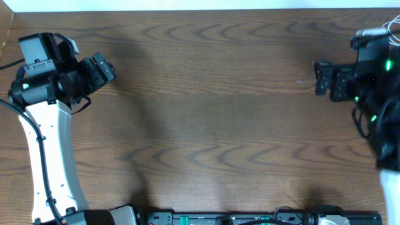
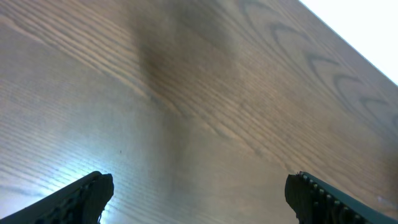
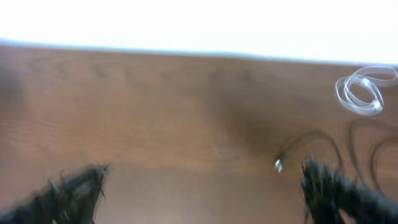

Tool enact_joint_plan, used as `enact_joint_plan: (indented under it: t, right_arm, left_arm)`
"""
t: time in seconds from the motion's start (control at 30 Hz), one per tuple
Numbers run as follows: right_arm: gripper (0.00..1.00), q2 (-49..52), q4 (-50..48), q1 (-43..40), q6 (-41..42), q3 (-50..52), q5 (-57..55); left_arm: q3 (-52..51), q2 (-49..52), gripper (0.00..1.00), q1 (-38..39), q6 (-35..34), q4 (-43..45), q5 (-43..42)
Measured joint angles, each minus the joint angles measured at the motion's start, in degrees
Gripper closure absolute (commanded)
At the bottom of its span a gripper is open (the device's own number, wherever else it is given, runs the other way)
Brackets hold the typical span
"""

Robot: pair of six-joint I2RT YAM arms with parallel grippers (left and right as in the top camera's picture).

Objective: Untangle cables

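In the blurred right wrist view a thin white cable (image 3: 360,91) lies coiled near the table's far edge at upper right. Below it thin black cables (image 3: 314,133) curve over the wood, one ending in a small plug (image 3: 278,165) just left of my right finger (image 3: 336,190). My right gripper (image 3: 205,186) is open over bare wood, holding nothing; overhead it sits at the far right (image 1: 322,78). My left gripper (image 2: 199,199) is open too, over bare table at the far left (image 1: 105,67). Overhead, only a bit of white cable (image 1: 394,26) shows in the top right corner.
The wooden table (image 1: 212,125) spans the overhead view, its far edge along the top. A black rail with connectors (image 1: 250,219) runs along the front edge. The left arm's white link (image 1: 53,162) stands at the left, the right arm's dark body (image 1: 381,100) at the right.
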State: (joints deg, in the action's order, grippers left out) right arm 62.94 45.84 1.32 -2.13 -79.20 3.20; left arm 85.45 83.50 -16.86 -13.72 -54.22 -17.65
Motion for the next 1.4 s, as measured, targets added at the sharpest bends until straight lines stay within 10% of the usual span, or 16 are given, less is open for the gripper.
enact_joint_plan:
  t: [0.2,0.53,1.4]
  right_arm:
    - [0.01,-17.4,-29.4,0.0,-2.8,31.9,0.0]
    - [0.01,-40.7,-51.8,0.0,-3.4,63.5,0.0]
    - [0.01,-62.2,-42.0,0.0,-5.9,78.8,-0.1]
  left_arm:
    - [0.0,0.0,0.06,0.0,0.0,0.0,-0.1]
    - [0.0,0.0,0.06,0.0,0.0,0.1,0.0]
    - [0.0,0.0,0.06,0.0,0.0,0.1,0.0]
